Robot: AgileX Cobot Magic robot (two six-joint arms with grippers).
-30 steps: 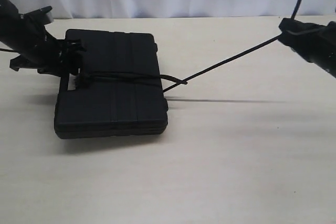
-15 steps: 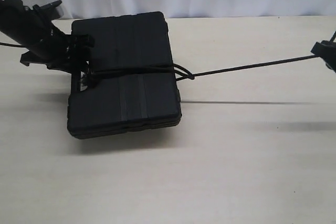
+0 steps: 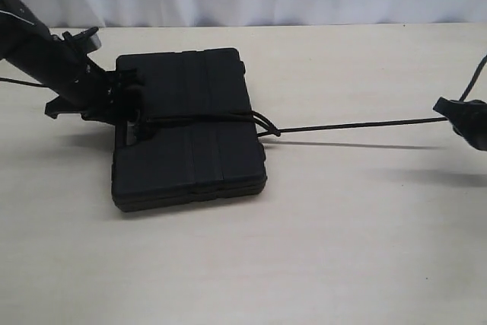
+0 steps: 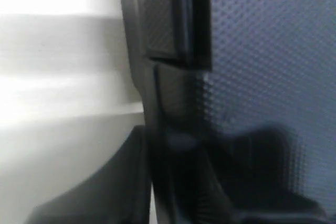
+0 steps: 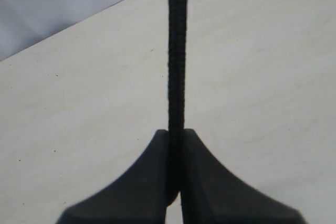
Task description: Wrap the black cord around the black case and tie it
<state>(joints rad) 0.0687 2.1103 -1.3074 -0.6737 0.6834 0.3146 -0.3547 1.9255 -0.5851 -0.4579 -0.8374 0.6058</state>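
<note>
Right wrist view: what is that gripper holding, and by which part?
The right gripper is shut on the black cord, pinching its free stretch, well away from the black case whose lid it crosses.

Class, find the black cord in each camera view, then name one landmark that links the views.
Exterior: the cord crosses the case lid, then stretches to the right gripper at the picture's right edge.
Left wrist: cord not discernible; only a blurred black close-up.
Right wrist: the cord runs up mid-picture from the gripper to the top edge.
Landmark: the right gripper pinching the cord, seen in the exterior and right wrist views.
</note>
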